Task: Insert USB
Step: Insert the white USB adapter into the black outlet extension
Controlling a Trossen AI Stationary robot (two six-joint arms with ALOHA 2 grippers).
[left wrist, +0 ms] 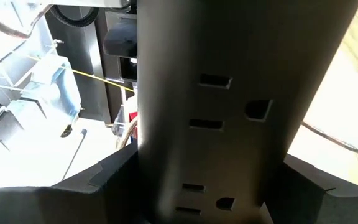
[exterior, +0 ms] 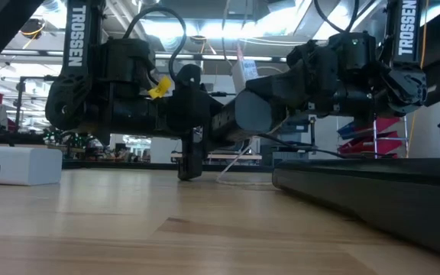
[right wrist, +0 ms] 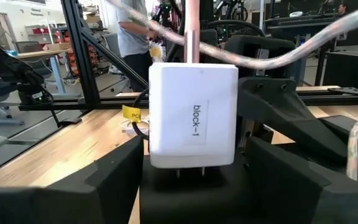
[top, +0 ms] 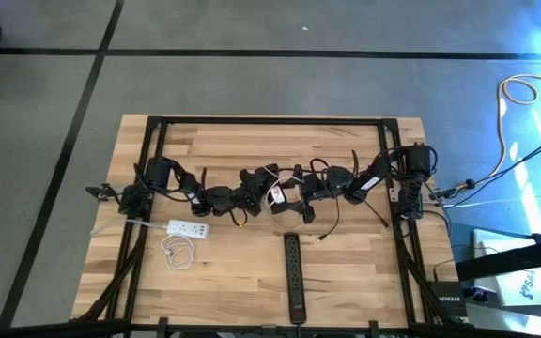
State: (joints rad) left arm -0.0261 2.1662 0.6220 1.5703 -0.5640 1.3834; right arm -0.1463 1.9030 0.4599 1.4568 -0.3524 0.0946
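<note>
Jaws of the left gripper [top: 248, 199] hang over the middle of the wooden tabletop [top: 224, 282], and whether they stand apart or grip something cannot be told; the left wrist view shows a dark slab with outlet slots [left wrist: 229, 112] rising right between the two dark fingers [left wrist: 98, 186], filling most of that view. To the left of this gripper on the tabletop lies a white power strip [top: 188, 228], with a small coil of white cable [top: 177, 250] just beside it on the near side. In the low view the same white strip [exterior: 17, 164] sits at the far left, and one dark arm reaches down with its tip above the wood. Moving right, a black power strip [top: 295, 277] runs lengthwise toward the near edge of the tabletop, below the meeting point of the two arms. Jaws of the right gripper [top: 289, 202] sit just beside the left one, and a white charger block [right wrist: 193, 115] labelled "block-1" stands between the right fingers [right wrist: 101, 180], prongs pointing down toward the gripper base; the fingers appear to stand slightly off its sides, so a firm grip cannot be confirmed. A pinkish-white cable [right wrist: 278, 56] leaves the top of the block. Behind it, beyond the tabletop, a person [right wrist: 132, 31] stands in the room.
</note>
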